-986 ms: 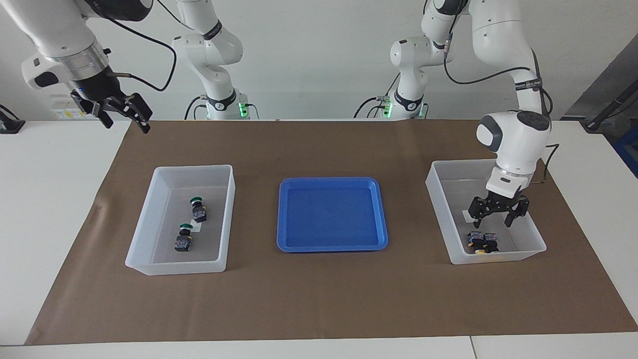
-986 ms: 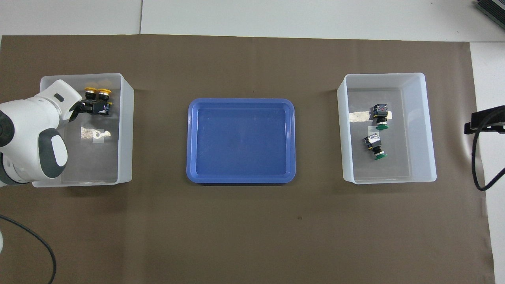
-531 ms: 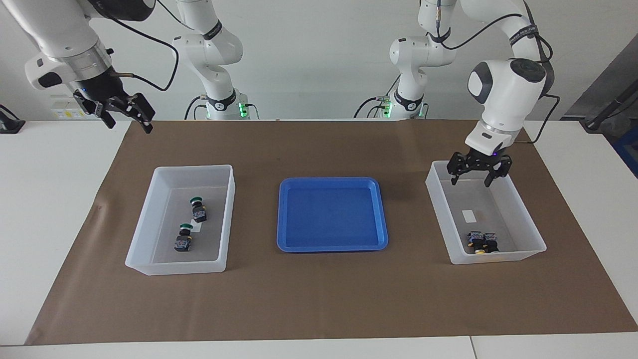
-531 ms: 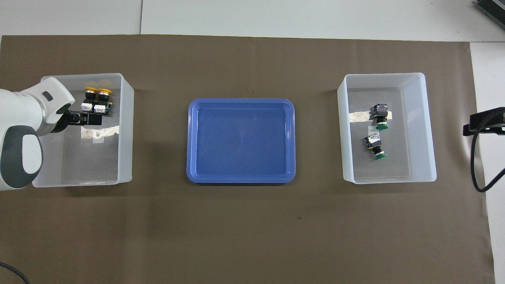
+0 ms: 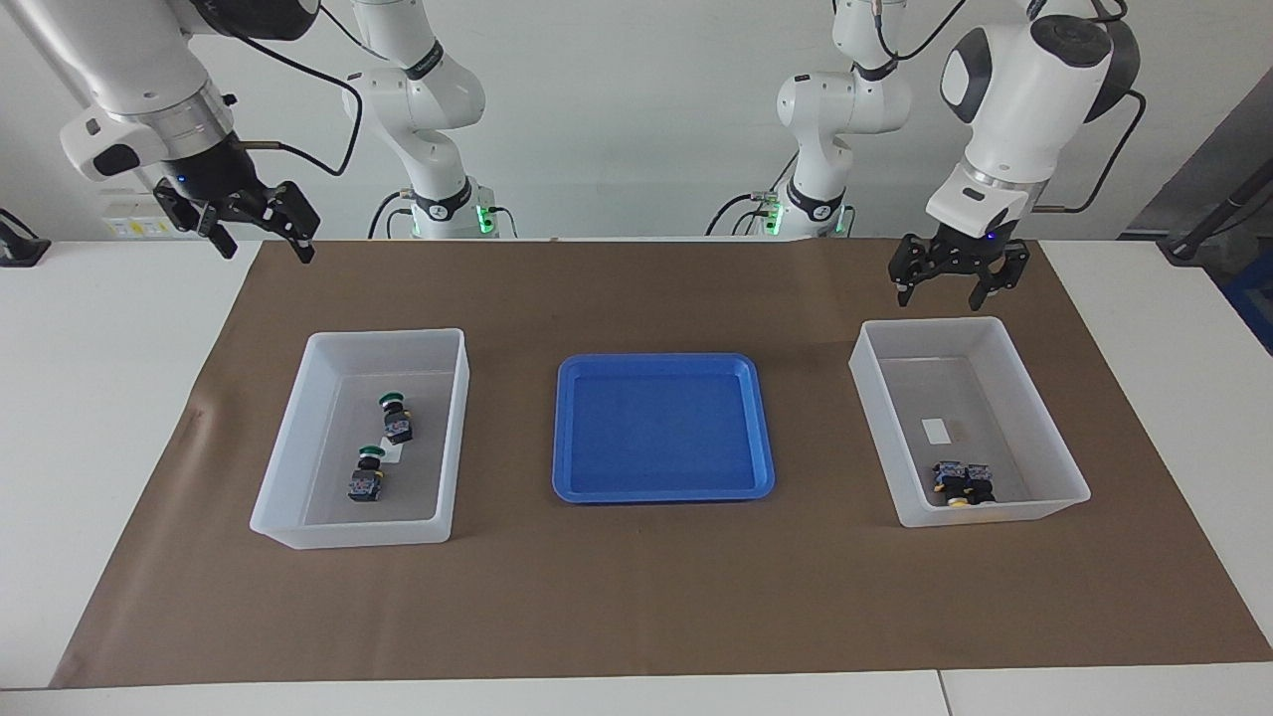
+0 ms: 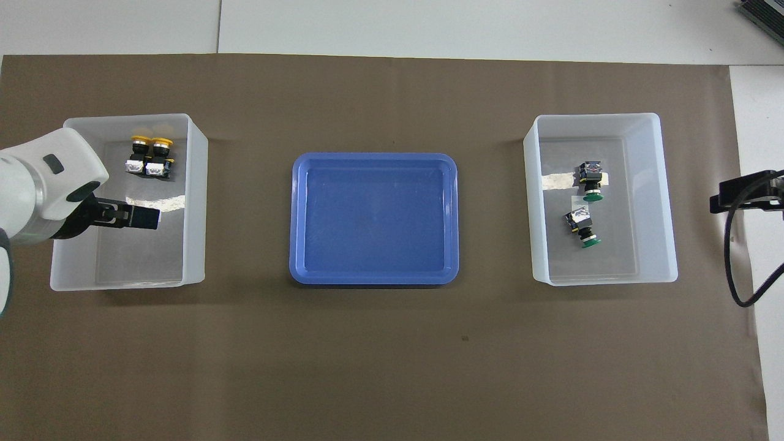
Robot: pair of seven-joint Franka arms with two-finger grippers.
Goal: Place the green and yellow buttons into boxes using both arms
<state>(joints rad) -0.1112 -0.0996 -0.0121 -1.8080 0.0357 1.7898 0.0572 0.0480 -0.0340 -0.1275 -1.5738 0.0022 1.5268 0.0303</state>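
facing view: left gripper (image 5: 955, 270) up in the air over the brown mat just at the robot-side edge of the box (image 5: 1034, 398) at the left arm's end, fingers spread, nothing in them. two yellow buttons (image 5: 961, 482) lie side by side in that box, at its end farthest from the gripper. right gripper (image 5: 257, 224) raised over the mat's corner at the right arm's end, fingers apart and empty, arm waiting. second box (image 5: 453, 418) well clear of it, holds two green buttons (image 5: 383, 446) lying apart from each other. blue tray (image 5: 761, 418) sits between the boxes.

overhead view: left gripper (image 6: 131, 217) shows over the first box (image 6: 197, 184), yellow buttons (image 6: 150, 157) farther out than it, touching each other. green buttons (image 6: 586, 205) in the second box (image 6: 667, 202). right gripper (image 6: 738, 195) shows only at the frame edge, over the white table (image 6: 429, 27) past the mat; its fingers can't be read here. blue tray (image 6: 297, 214) in the middle.
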